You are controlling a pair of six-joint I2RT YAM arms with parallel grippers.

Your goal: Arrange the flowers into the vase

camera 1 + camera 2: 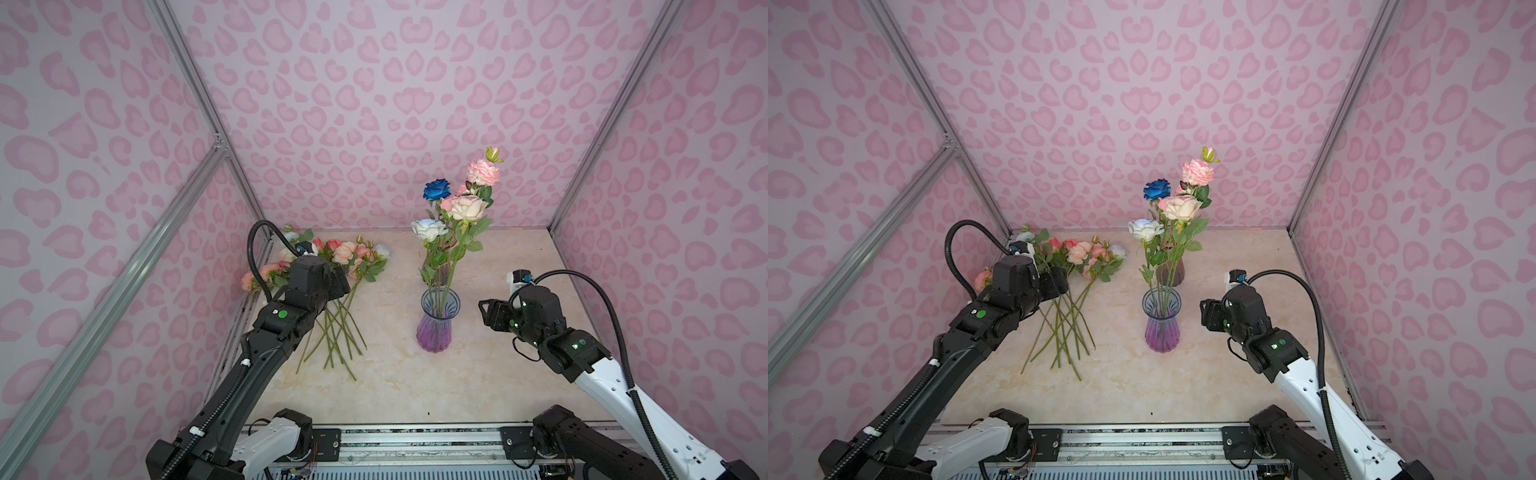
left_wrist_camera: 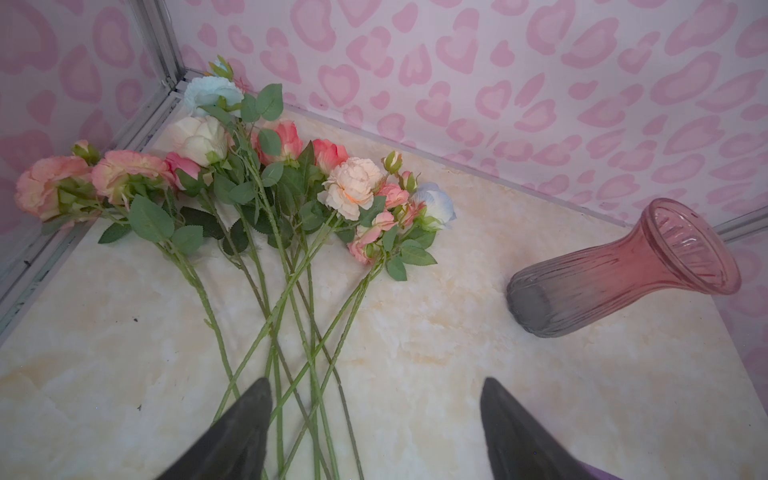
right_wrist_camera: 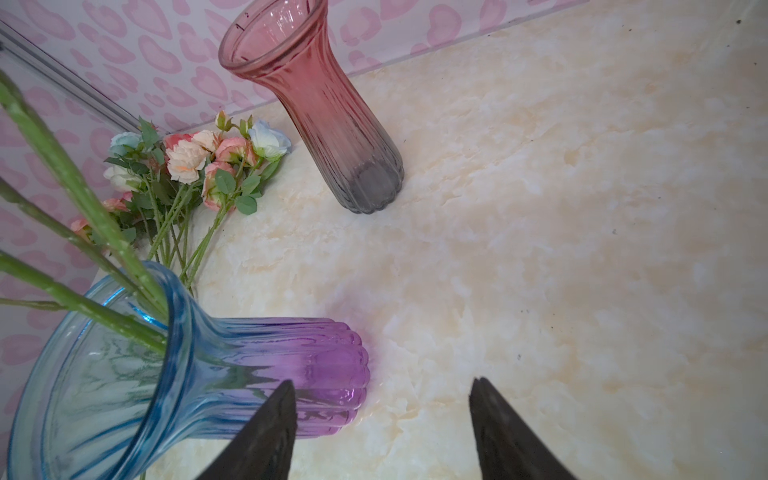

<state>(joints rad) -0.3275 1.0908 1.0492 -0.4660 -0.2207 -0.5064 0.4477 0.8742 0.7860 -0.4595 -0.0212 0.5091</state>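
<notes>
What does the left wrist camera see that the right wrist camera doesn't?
Only the left wrist view shows the left gripper, open over the crossed bare stem ends of the loose flowers. Only the right wrist view shows green stems standing in the blue and purple vase, with the right gripper open beside it. Both show the loose flowers lying on the table and the empty pink vase.

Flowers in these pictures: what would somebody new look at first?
First, the tall roses standing in the blue-and-purple vase in the middle, one deep blue rose among them. Next, the pile of pink and peach roses lying flat at the left, with the open left hand over their stems. An empty pink vase stands behind.
</notes>
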